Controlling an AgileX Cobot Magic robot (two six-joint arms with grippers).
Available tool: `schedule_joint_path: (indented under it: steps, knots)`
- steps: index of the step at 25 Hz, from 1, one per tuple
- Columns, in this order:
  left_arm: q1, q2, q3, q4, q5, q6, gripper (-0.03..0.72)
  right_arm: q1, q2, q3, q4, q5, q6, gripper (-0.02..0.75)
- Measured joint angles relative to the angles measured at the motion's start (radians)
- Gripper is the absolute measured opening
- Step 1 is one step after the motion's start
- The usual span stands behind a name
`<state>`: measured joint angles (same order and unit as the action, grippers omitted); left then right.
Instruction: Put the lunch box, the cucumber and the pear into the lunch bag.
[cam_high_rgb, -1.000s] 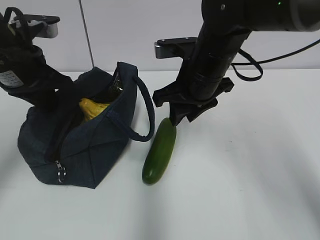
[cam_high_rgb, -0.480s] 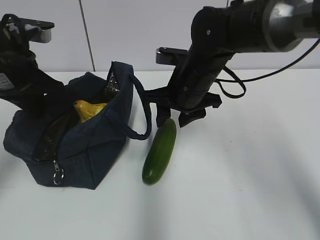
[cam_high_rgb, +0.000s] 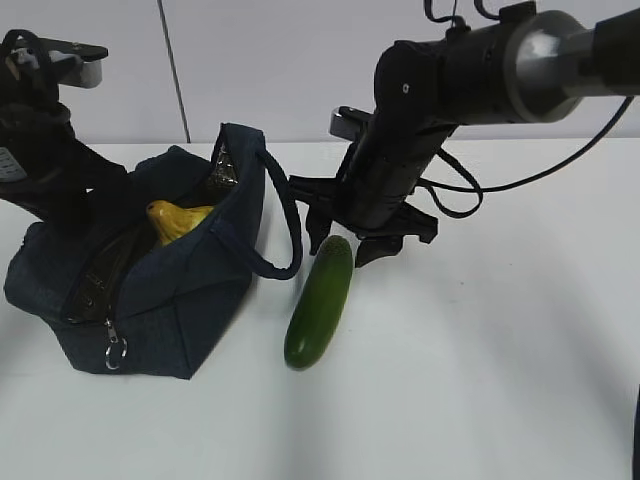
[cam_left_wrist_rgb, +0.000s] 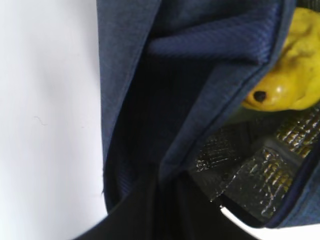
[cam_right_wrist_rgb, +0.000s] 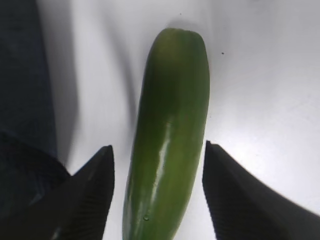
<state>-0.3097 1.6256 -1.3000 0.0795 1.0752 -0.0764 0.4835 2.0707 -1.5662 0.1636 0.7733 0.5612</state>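
Over the last second the right gripper (cam_high_rgb: 342, 243) has swung from standing upright over the far tip of the smooth dark green cucumber (cam_high_rgb: 320, 301) to a low, tilted stance, and its jaws have spread from partly closed to wide. In the wrist view the two dark ribbed fingers (cam_right_wrist_rgb: 85, 192) now flank the cucumber at 9 and 3 o'clock, a gap on each side, holding nothing. That reads as a grasp being lined up, so the cucumber looks next for the bag.

The cucumber lies on the white table (cam_high_rgb: 500, 350), just at 3 o'clock of the boxy dark navy fabric lunch bag (cam_high_rgb: 160, 290). The lumpy yellow pear (cam_high_rgb: 178, 218) already sits inside the open mouth; the lunch box is not visible.

The left gripper (cam_high_rgb: 75, 205) reaches down at the bag's 10 o'clock edge; its fingertips are hidden, closed, apparently pinching the fabric rim open.
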Motion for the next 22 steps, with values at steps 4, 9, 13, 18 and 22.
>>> schedule_joint_path:
  steps: [4, 9, 13, 18, 22]
  knots:
    - [0.0, 0.0, 0.0, 0.0, 0.0, 0.0, 0.001, 0.0, 0.034, 0.0, -0.001, -0.002, 0.046, 0.444]
    - [0.0, 0.0, 0.0, 0.0, 0.0, 0.0, 0.001, 0.009, 0.064, 0.0, -0.019, -0.035, 0.056, 0.444]
    - [0.0, 0.0, 0.0, 0.0, 0.0, 0.0, 0.001, 0.011, 0.074, 0.0, -0.038, -0.053, 0.063, 0.444]
    - [0.0, 0.0, 0.0, 0.0, 0.0, 0.0, 0.001, 0.011, 0.09, -0.002, -0.1, -0.046, 0.063, 0.445]
    - [0.0, 0.0, 0.0, 0.0, 0.0, -0.001, 0.001, 0.011, 0.09, -0.008, -0.149, -0.017, 0.065, 0.446]
